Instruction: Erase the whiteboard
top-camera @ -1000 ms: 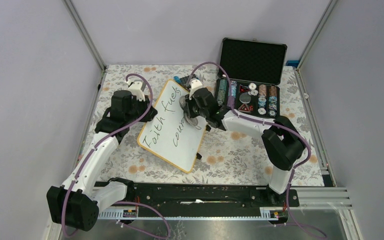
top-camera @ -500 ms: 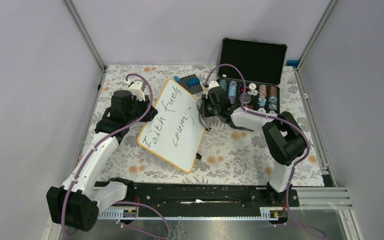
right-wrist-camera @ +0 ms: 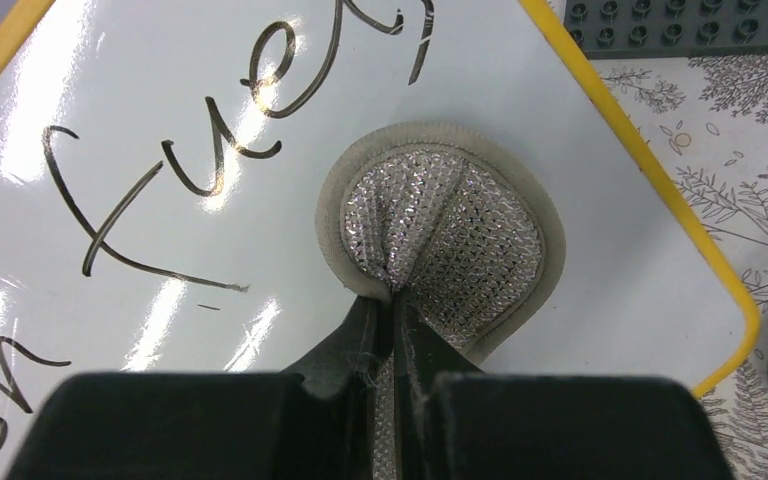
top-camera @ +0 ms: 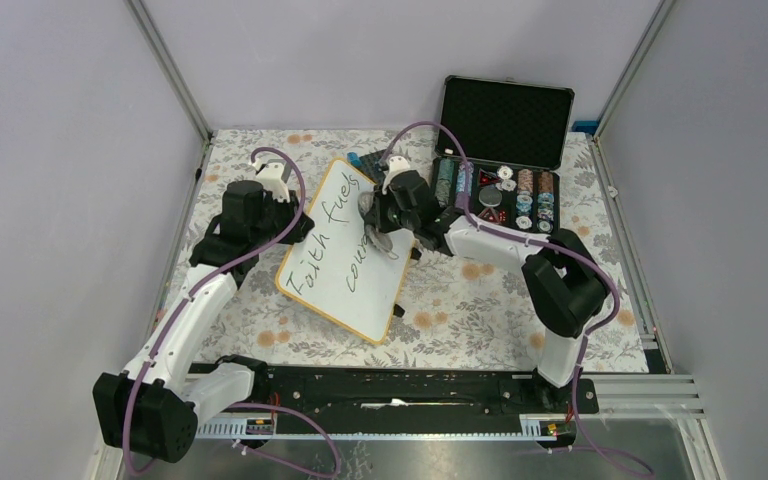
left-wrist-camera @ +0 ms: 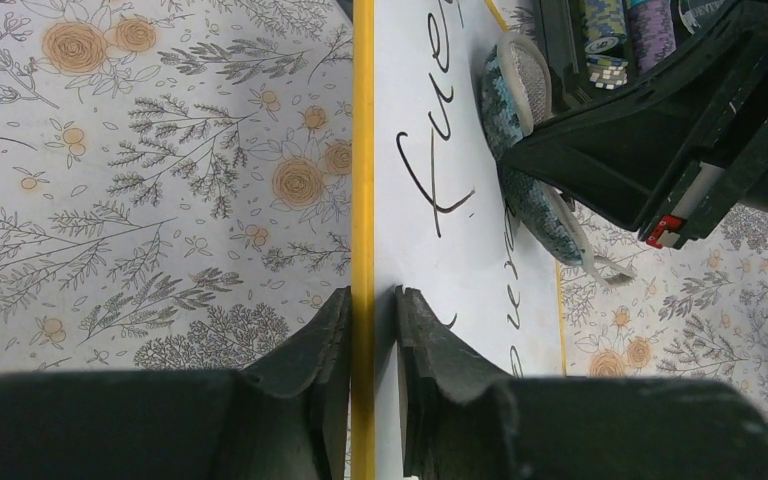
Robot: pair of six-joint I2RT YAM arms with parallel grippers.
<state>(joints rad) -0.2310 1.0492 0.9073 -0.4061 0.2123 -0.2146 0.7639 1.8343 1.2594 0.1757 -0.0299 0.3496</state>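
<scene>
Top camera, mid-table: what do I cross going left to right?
Left gripper, jaws shut on the whiteboard's left edge → whiteboard → right gripper, pinching a scrubbing pad against the board's right part → open chip case.

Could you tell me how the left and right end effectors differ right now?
The left end effector clamps the yellow rim of the whiteboard; the right end effector pinches a round mesh pad. The left one sits at the board's edge, the right one over its written face. Both are shut on something.
</scene>
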